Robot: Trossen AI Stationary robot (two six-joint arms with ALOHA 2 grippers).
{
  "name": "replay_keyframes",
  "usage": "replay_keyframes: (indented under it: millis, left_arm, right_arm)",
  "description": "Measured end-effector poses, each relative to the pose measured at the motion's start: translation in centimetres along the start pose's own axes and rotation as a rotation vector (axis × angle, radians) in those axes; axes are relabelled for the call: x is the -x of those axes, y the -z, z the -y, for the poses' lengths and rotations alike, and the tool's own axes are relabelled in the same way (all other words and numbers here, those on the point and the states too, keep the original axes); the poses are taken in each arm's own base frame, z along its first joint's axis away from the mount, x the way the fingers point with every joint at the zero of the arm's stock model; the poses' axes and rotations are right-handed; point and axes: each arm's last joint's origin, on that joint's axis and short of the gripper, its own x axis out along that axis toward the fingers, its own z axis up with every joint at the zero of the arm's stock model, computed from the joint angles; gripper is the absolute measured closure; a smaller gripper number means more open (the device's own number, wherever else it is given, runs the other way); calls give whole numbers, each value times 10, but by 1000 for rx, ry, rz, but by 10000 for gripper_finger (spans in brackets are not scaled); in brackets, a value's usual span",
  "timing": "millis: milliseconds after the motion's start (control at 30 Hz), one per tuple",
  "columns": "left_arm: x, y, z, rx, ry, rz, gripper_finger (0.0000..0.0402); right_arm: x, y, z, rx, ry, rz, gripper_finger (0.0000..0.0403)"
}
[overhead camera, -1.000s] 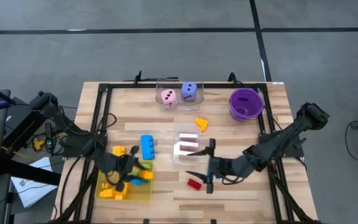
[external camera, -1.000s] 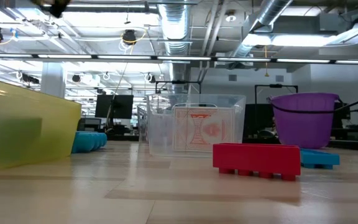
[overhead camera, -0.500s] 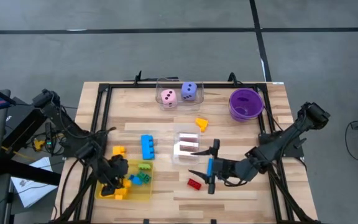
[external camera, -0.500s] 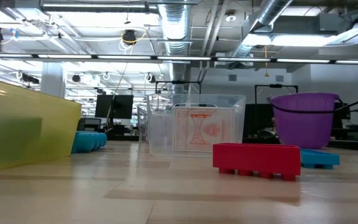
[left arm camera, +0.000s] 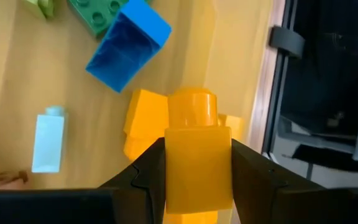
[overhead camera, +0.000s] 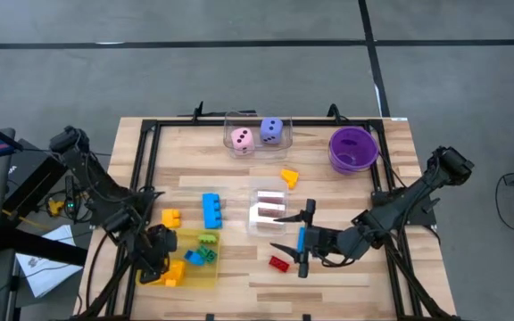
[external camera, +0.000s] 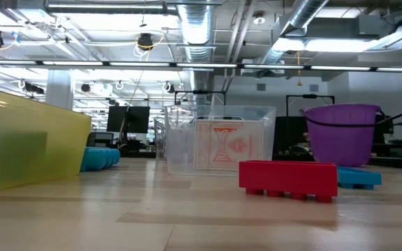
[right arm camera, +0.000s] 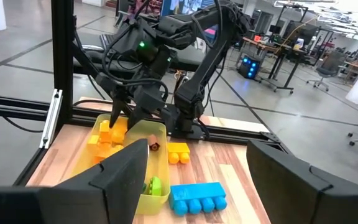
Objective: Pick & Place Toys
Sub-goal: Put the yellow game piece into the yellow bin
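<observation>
Left arm is bent down at the near-left of the tabletop, its gripper [overhead camera: 159, 260] clamped on a yellow brick [left arm camera: 197, 158]. Right arm stretches in high from the right, gripper [overhead camera: 296, 242] partly open, holding nothing.

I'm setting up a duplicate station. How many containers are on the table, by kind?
clear boxes: 2
yellow tray: 1
purple bowl: 1
total: 4
</observation>
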Motion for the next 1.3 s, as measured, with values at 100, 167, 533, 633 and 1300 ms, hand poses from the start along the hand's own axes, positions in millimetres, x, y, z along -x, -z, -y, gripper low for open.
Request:
replay_keyframes:
  millis: [100,167,533,633,1300]
  left_arm:
    - [-5,2,2,-3,-23,19,274]
    - [-10,3,4,1,-37,13,274]
    - [-33,6,8,-18,-110,-4,274]
    - [-34,10,9,-31,-110,-11,274]
    - [-33,17,13,-45,-107,14,182]
  right_arm:
    - [0,0,0,0,0,0,136]
    - [0,0,0,0,0,0,136]
    - [0,0,0,3,-1,-2,136]
    - [0,1,0,6,-6,-5,136]
    - [0,1,0,6,-6,-5,136]
